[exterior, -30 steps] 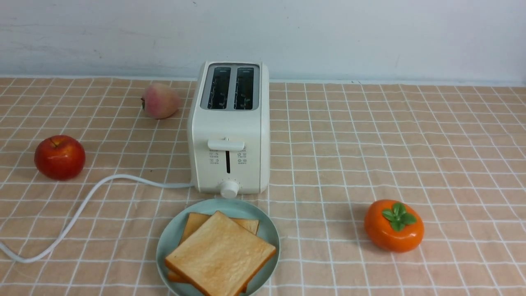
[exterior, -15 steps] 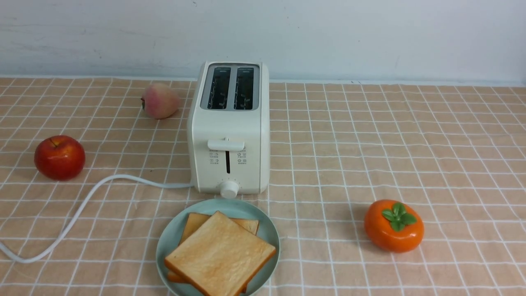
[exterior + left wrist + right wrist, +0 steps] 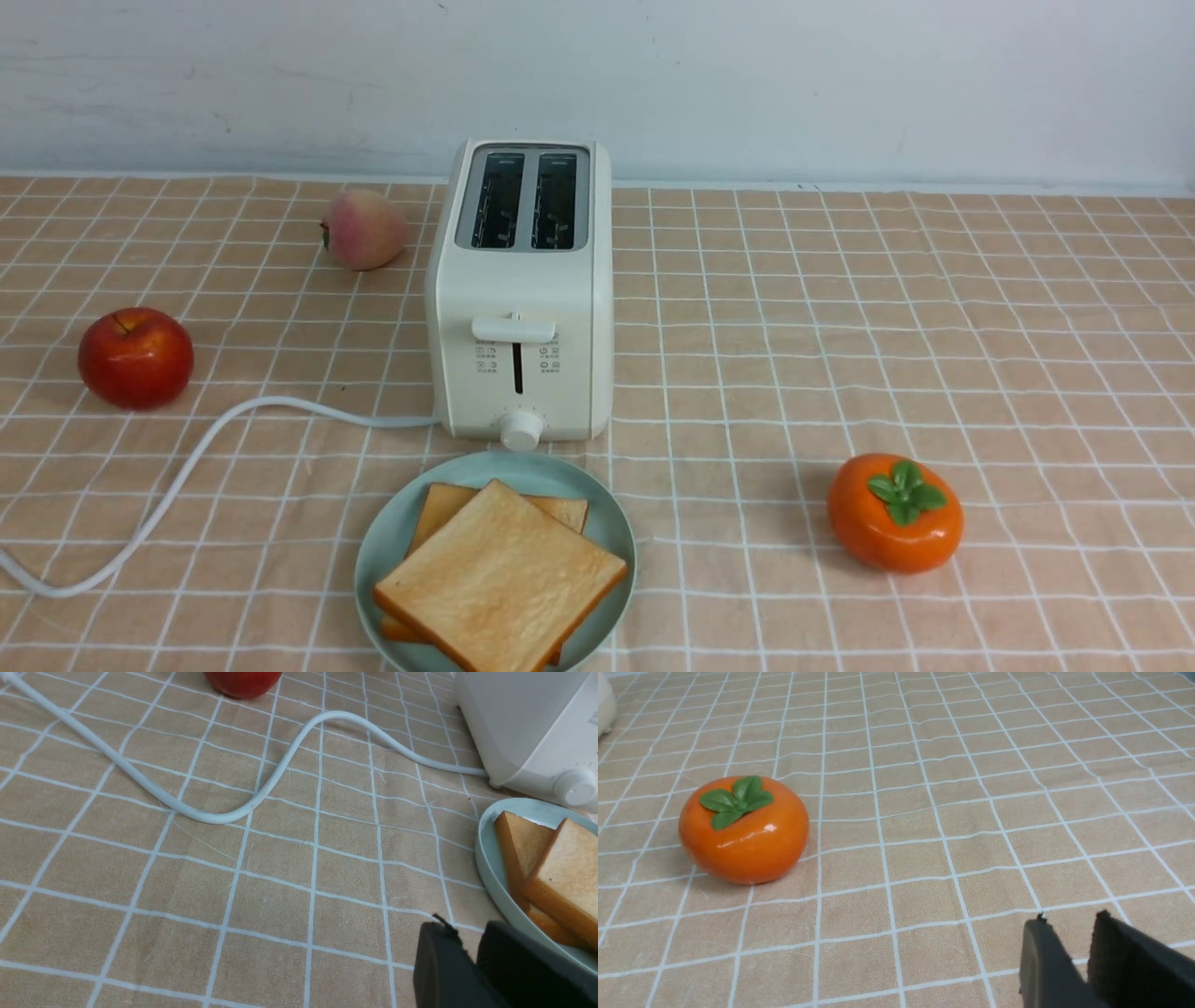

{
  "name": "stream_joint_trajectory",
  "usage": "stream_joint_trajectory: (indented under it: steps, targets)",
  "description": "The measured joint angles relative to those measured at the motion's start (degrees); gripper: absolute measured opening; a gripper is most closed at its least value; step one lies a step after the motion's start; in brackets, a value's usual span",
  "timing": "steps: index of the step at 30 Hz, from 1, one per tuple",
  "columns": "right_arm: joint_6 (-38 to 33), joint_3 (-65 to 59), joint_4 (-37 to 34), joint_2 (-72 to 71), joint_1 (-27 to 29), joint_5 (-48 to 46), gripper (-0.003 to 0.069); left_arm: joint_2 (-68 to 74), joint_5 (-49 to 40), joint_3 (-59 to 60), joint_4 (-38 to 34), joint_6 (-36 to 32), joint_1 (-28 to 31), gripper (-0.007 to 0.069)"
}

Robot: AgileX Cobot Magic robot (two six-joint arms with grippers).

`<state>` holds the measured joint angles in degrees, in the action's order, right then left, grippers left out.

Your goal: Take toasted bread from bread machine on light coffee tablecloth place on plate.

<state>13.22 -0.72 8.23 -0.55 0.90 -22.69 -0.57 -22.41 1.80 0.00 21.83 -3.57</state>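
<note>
Toasted bread (image 3: 499, 583): two slices stacked on plate (image 3: 607, 523), before bread machine (image 3: 520, 289). Left gripper (image 3: 472, 952) raised, short of plate, empty, jaws narrowly parted. Right gripper (image 3: 1083, 947) well apart, likewise.

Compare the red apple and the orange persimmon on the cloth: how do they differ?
The red apple is deep red with a thin stem; the orange persimmon is orange with a green leaf cap. The apple sits left of the toaster, the persimmon to its right and nearer the camera. Both are glossy, round, and rest untouched on the tablecloth.
</note>
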Motion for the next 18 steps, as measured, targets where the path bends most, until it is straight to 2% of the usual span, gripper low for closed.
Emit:
stream_joint_trajectory:
  steps: [18]
  targets:
    - [-0.05,0.00,0.00,0.00,0.00,0.00,0.0188,0.00,0.00,0.00,0.00,0.00,0.00,0.0127]
